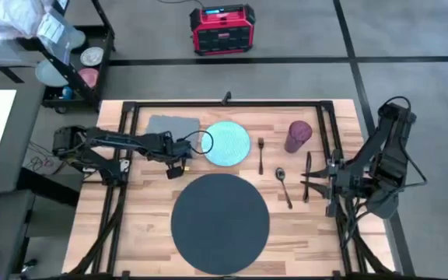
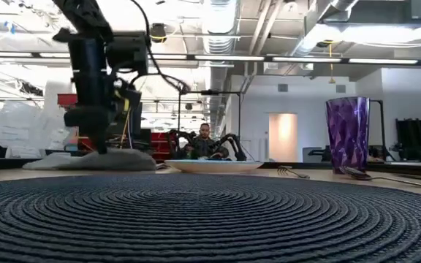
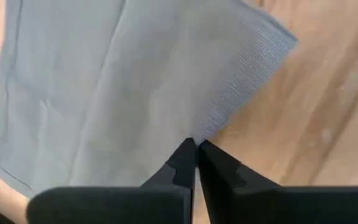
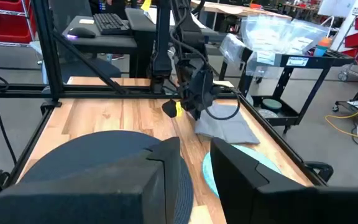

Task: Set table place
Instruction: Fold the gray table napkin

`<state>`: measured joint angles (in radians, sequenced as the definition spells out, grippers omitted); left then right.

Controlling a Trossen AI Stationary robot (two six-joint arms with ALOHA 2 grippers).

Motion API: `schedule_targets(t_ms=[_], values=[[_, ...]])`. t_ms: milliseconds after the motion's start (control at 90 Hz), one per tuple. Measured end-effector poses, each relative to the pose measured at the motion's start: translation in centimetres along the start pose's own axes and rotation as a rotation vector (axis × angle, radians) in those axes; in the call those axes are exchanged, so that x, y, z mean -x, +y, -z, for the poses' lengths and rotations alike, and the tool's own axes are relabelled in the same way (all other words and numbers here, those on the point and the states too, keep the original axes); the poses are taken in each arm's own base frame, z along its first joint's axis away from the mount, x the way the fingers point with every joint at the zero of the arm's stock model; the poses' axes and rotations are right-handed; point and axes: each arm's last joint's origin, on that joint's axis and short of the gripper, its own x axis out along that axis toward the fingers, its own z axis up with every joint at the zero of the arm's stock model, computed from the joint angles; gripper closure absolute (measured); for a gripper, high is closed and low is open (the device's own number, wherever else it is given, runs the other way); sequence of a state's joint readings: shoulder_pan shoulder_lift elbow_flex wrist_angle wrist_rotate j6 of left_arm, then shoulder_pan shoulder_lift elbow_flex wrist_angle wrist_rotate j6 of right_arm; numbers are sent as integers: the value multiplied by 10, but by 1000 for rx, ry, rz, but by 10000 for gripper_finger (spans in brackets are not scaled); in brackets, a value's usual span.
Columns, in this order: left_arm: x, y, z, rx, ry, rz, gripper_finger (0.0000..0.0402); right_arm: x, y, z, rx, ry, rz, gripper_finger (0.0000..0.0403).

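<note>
The grey napkin [image 1: 169, 124] lies flat on the wooden table [image 1: 142, 225] at the far left, beside the teal plate [image 1: 226, 143]. My left gripper [image 1: 179, 152] stands over the napkin's near edge, pointing down and shut on it. The big dark mat [image 1: 220, 222] lies at the near middle. Right of the plate lie the fork [image 1: 261, 154], the spoon [image 1: 284, 187] and the knife [image 1: 308, 167], with the purple cup [image 1: 298, 136] standing behind them. My right gripper [image 1: 311, 187] waits open at the right, close to the knife. My left gripper has its shut fingertips [image 3: 188, 155] right at the napkin's edge [image 3: 213, 121], near one corner, coming from above and pointing down. In the right wrist view the cloth [image 4: 221, 112] lies flat on the table.
A black tube frame [image 1: 224, 103] runs around the tabletop. A cart [image 1: 76, 62] with plates and bags stands off the far left corner, and a red case [image 1: 222, 29] sits on the floor beyond the far edge. A person sits far back in the room [image 2: 205, 139].
</note>
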<state>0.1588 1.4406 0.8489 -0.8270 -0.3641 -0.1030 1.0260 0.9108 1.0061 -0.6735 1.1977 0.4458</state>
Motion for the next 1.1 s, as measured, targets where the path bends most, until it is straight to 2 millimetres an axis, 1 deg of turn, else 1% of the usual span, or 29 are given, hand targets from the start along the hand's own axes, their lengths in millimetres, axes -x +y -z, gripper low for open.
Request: schedule_targets(t_ms=[222,422,722,956,1100], values=[[19,9,-13,-33,-21,-33,402,0,0,0,-1,0,0,326],[20,25,-18,-43,-11,-71,402,0,0,0,0,0,0,326],[12,64,-22,-3,-4,-119,402,0,0,0,-1,0,-1,326],[12,96,-26,21,-19,-153,401,0,0,0,-1,0,-1,326],[12,113,-29,31,-59,-140,401,0,0,0,-1,0,-1,326]])
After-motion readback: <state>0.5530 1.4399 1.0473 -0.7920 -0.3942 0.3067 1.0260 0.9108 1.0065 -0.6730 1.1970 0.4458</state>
